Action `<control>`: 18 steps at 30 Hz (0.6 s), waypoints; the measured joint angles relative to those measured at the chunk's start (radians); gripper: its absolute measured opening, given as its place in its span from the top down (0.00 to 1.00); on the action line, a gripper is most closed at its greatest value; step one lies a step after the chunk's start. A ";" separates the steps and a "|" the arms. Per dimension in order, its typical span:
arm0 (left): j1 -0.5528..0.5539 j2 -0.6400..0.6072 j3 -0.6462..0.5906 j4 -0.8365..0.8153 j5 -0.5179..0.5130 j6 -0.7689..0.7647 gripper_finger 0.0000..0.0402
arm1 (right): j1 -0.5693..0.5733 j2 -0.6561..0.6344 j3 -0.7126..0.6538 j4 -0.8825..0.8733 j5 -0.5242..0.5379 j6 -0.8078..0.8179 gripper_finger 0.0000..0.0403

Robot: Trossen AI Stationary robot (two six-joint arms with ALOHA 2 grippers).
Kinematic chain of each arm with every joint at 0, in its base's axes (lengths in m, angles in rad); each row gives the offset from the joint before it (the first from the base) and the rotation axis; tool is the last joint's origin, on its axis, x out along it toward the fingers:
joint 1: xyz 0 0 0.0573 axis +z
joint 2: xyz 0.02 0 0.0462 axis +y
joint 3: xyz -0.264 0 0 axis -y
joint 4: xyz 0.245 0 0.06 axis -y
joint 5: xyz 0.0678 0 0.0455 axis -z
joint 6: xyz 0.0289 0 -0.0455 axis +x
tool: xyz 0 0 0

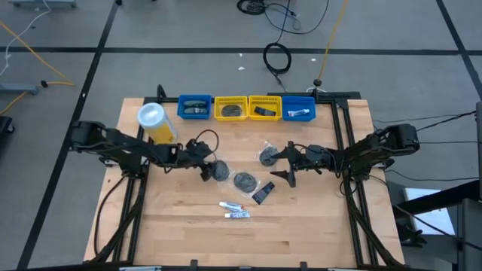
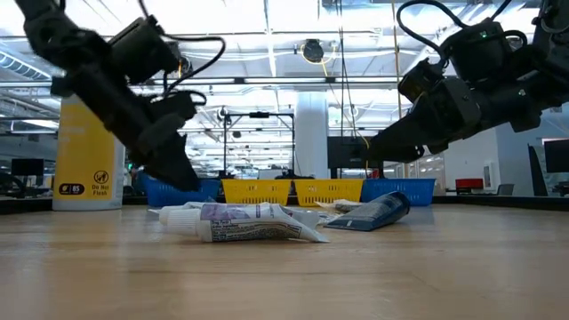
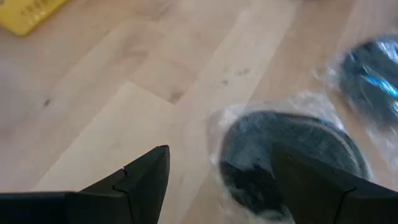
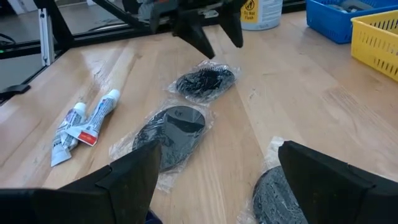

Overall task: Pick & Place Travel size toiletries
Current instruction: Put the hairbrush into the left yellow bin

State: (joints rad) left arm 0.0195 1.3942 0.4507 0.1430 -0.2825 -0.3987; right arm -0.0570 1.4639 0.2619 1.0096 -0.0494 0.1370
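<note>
My left gripper (image 1: pixel 208 170) hangs spread over a wrapped grey disc (image 1: pixel 221 171) mid-table; right gripper (image 1: pixel 288 163), also spread, is still near another disc (image 1: pixel 268 156). Light, crinkly, slippery wrap: I'd pinch the stiff rim.

- The left arm reaches in from the table's nine o'clock side, stretched toward the middle and bent at the elbow.
- The left gripper (image 1: pixel 208 167) sits low over the tabletop, fingers spread apart and pointing toward four o'clock.
- The right arm reaches in from the three o'clock side, its links lying almost level.
- The right gripper (image 1: pixel 291 163) hangs near the middle, fingers wide apart and pointing toward nine o'clock, nothing between them.
</note>
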 joint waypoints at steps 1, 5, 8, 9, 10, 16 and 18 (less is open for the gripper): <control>0.007 0.011 -0.028 0.071 0.001 -0.008 0.33 | 0.000 0.000 0.000 -0.002 0.000 0.000 0.21; 0.039 0.054 -0.130 0.335 0.036 -0.058 0.33 | 0.000 0.000 0.000 -0.005 0.000 0.000 0.21; 0.056 0.106 -0.175 0.510 0.090 -0.056 0.36 | 0.000 0.000 0.000 -0.004 0.001 0.000 0.21; 0.056 0.130 -0.178 0.547 0.103 -0.056 0.39 | 0.000 0.000 0.000 -0.004 0.001 0.000 0.21; 0.057 0.156 -0.178 0.574 0.108 -0.055 0.42 | 0.000 0.000 0.000 -0.004 0.000 0.000 0.21; 0.057 0.327 -0.128 0.620 0.049 -0.079 0.61 | 0.000 0.000 0.000 0.003 0.003 0.000 0.21; 0.058 0.366 -0.110 0.650 0.070 -0.064 0.67 | 0.000 0.000 0.000 0.002 0.004 0.000 0.21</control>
State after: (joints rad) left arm 0.0777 1.7601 0.3406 0.7933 -0.2126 -0.4626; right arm -0.0570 1.4639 0.2619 1.0119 -0.0450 0.1371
